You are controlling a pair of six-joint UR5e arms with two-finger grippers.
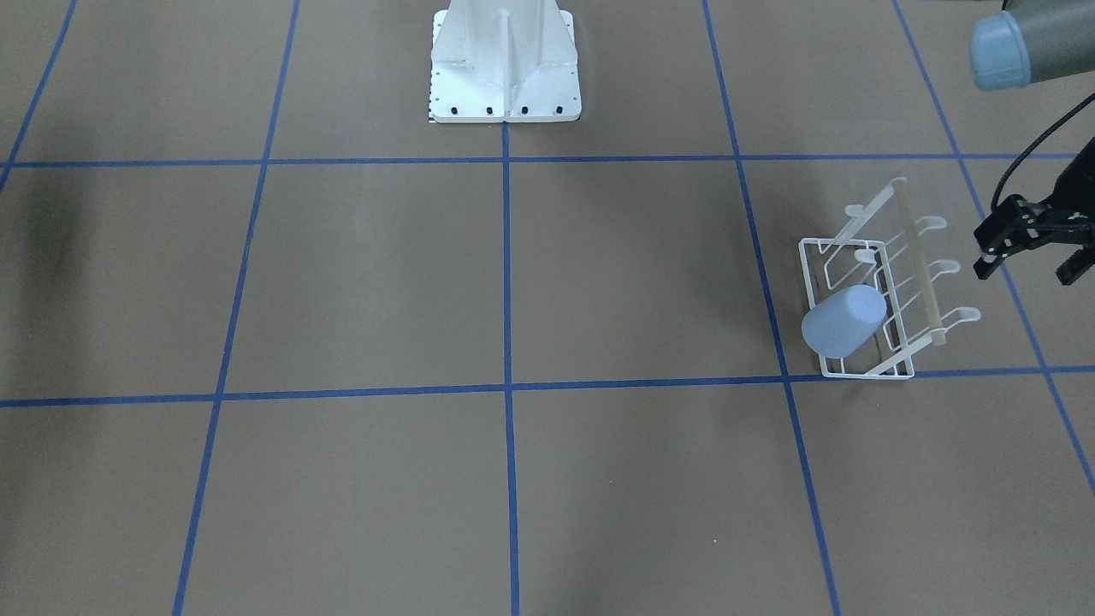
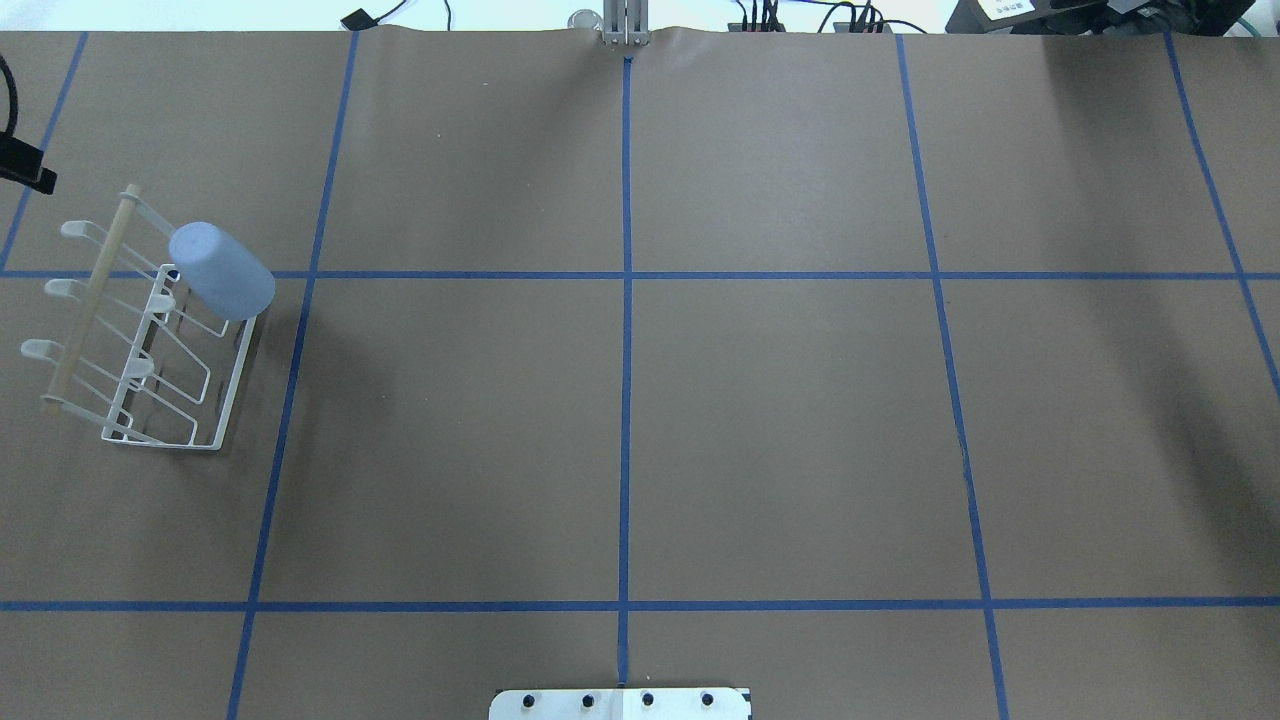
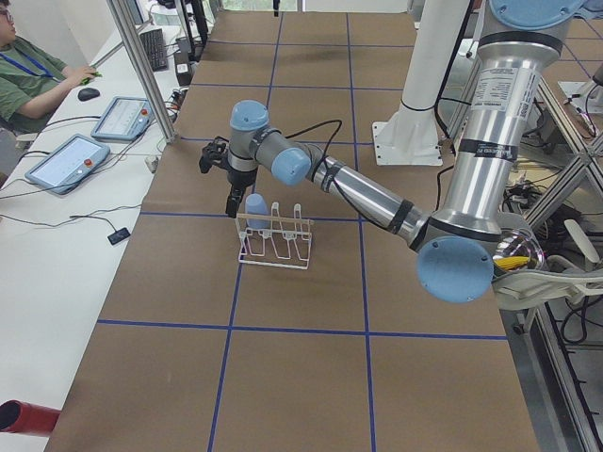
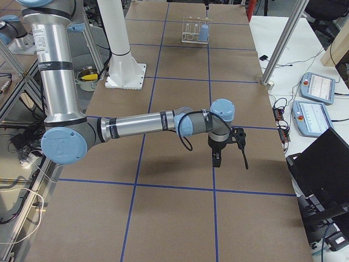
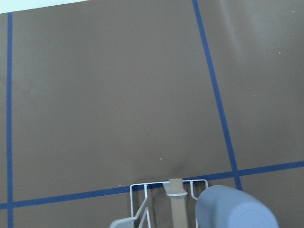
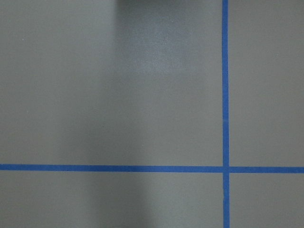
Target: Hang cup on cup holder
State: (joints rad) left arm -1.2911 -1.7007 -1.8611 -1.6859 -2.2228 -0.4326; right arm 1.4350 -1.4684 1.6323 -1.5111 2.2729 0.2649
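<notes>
Cup (image 1: 843, 321) sits tilted, mouth down, on cup holder (image 1: 919, 265).

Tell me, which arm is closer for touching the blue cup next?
Left. Its open fingers hang beside the cup holder, where the cup already hangs. The right arm is far off at the other end.

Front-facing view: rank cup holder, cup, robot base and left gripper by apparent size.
1. cup holder
2. robot base, though the top edge crops it
3. cup and left gripper: these look alike, and the frame edge cuts off the gripper, so they are not ranked.
</notes>
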